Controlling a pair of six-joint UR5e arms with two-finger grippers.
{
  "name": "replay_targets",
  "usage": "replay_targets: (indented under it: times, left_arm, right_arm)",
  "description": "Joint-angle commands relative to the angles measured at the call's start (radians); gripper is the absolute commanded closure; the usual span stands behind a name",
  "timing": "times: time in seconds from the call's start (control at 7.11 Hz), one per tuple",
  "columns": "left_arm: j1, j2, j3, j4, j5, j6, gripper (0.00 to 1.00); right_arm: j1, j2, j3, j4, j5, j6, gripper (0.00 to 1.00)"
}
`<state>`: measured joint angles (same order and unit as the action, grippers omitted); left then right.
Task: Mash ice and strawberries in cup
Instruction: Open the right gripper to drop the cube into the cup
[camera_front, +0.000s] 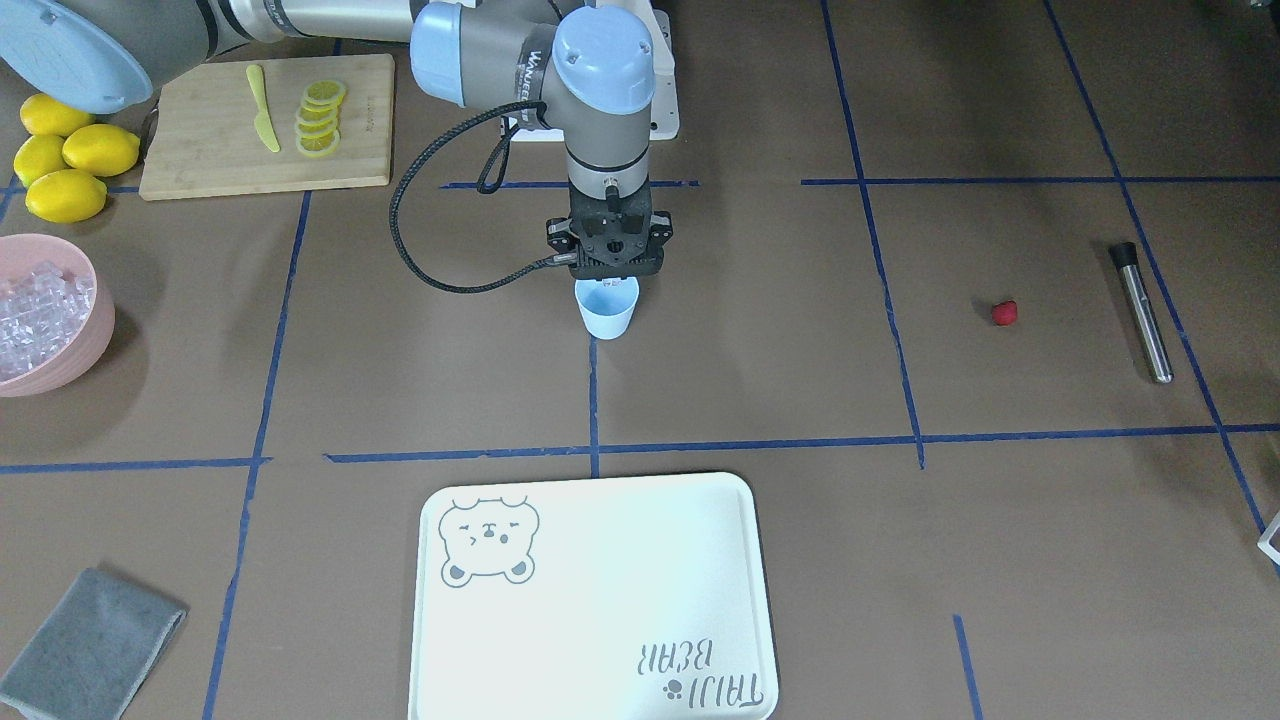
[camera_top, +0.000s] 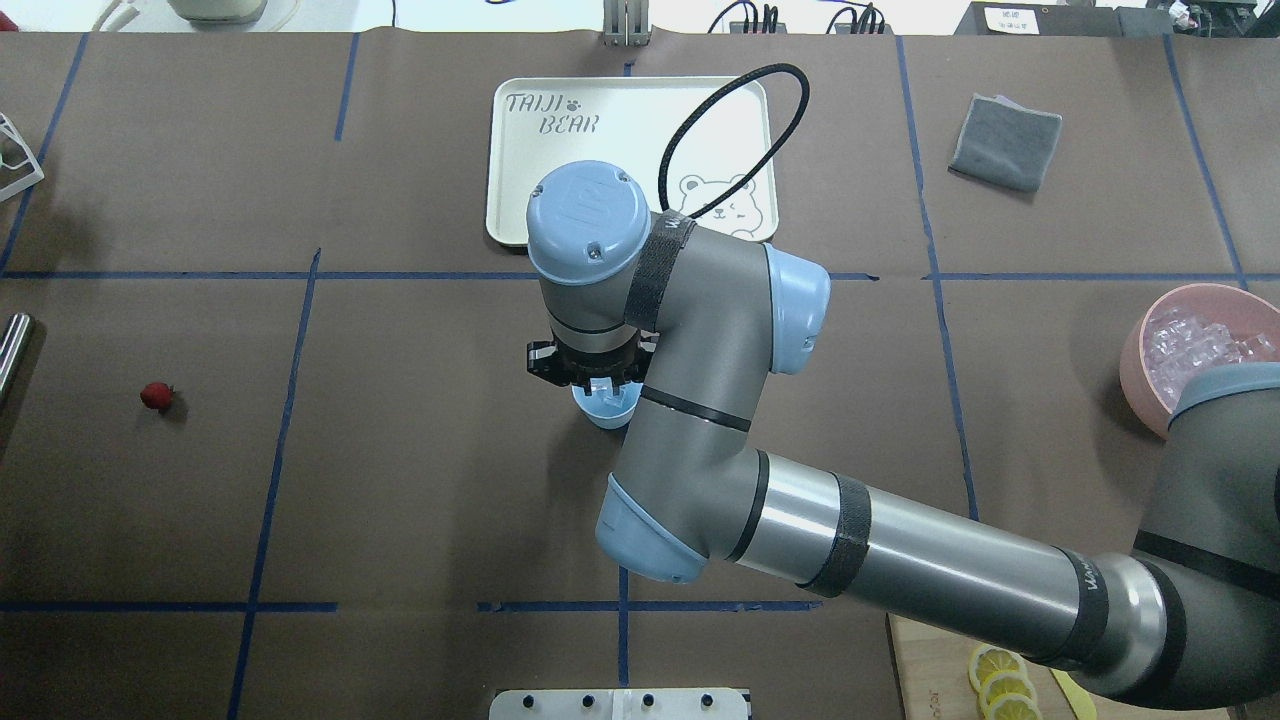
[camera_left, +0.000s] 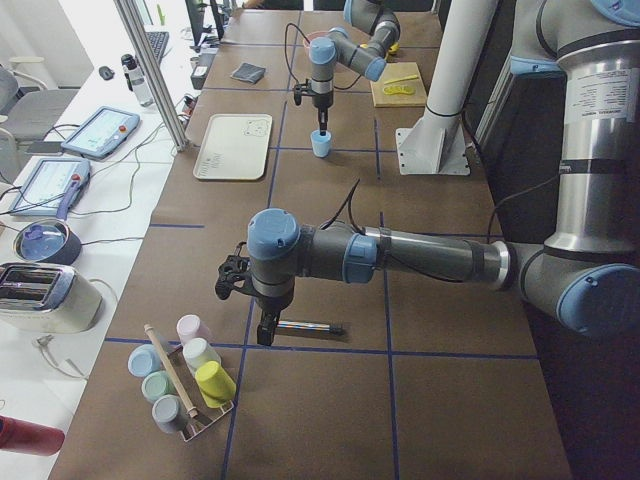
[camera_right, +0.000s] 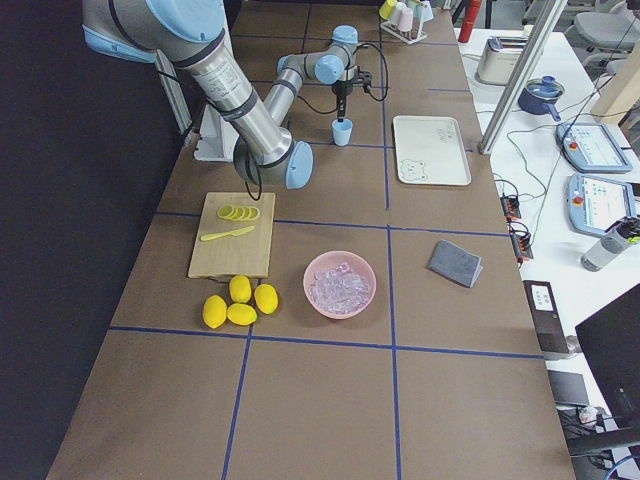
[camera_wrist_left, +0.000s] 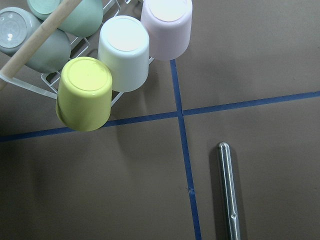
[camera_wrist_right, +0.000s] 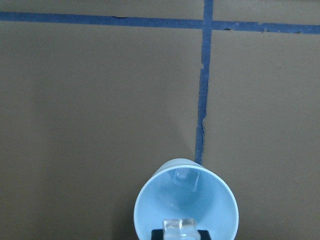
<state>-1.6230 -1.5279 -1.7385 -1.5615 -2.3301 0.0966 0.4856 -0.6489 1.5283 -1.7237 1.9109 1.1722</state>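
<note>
Ice cube (camera_wrist_right: 180, 225): hard, light, wet-slick. Best pinched lightly on its flat faces or it will squirt out. My right tool (camera_front: 608, 282) looks nearly closed on it, directly over the cup (camera_front: 607, 318), which already holds another cube. The cup looks thin and tippy. The strawberry (camera_front: 1004, 313), soft and easily bruised, lies well apart on the worktop (camera_front: 760, 330). Left tool (camera_left: 232, 280): it is wide open.

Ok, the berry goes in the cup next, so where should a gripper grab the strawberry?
Across its round middle, straight down from above, I'd say: the strawberry lies alone on the table, low and roundish, with nothing beside it in the way.
</note>
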Motion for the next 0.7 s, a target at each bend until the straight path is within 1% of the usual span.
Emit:
replay_targets:
  times: [0.0,0.14,0.42,0.56]
  left_arm:
    - [0.0,0.0,0.0,-0.002,0.0,0.0,0.0]
    - [0.0,0.0,0.0,-0.002,0.0,0.0,0.0]
    - [0.0,0.0,-0.001,-0.002,0.0,0.0,0.0]
    - [0.0,0.0,-0.001,-0.003,0.0,0.0,0.0]
  right_arm:
    - [0.001,-0.002,0.0,-0.002,0.003,0.0,0.37]
    - [0.001,-0.005,0.001,-0.001,0.002,0.0,0.27]
    - [0.001,-0.003,0.001,-0.001,0.002,0.001,0.15]
    - [0.017,0.002,0.013,-0.002,0.003,0.0,0.02]
